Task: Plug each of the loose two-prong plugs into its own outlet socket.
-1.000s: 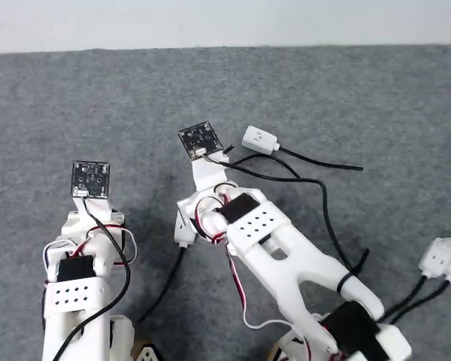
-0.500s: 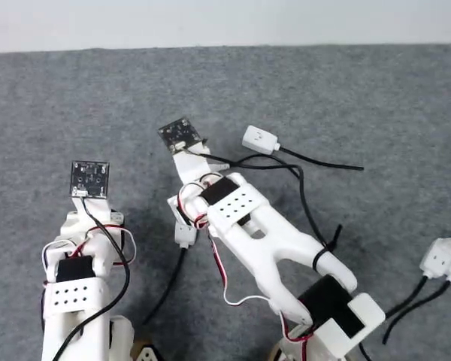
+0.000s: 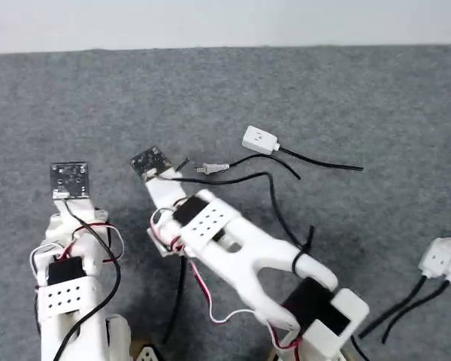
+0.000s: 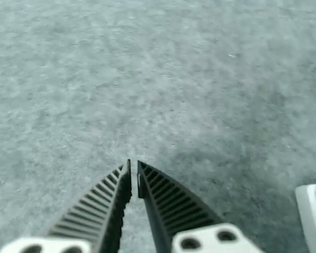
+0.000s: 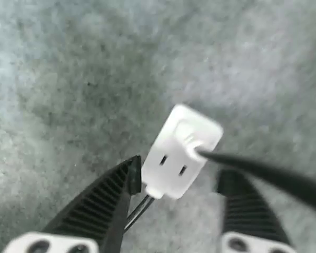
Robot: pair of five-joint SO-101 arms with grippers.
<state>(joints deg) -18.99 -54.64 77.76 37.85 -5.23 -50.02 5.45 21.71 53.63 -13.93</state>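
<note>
Right hand [image 5: 180, 171] is seen open in the right wrist view, with black ribbed fingers [image 5: 113, 195] spread wide on either side of a white rectangular two-slot outlet socket [image 5: 181, 150] that trails a black cord [image 5: 263, 171]. Socket is touching one finger and is apart from the other. It is tilted, slotted face toward the camera, over the grey carpet-like counter [image 5: 68, 63]. Risk judged: if the hand is closed from here, the socket may be pinched off-centre and twisted or flicked out, since only one finger is in contact and the stiff cord crosses the gap.

Left wrist view: left hand [image 4: 134, 167] is closed on nothing, tips all but touching, over bare counter. A white edge of something [image 4: 312, 211] is noted beside it, not identifiable.

High view: a loose white two-prong plug [image 3: 210, 168] is lying on the counter just beyond the right arm [image 3: 233, 241], near a second white socket [image 3: 259, 139] and well apart from the left arm [image 3: 68, 256]. More white connectors [image 3: 443, 259] are noted at the counter's side. Plug is not yet inserted. Cord is looped against the right arm, so a snag is also possible.
</note>
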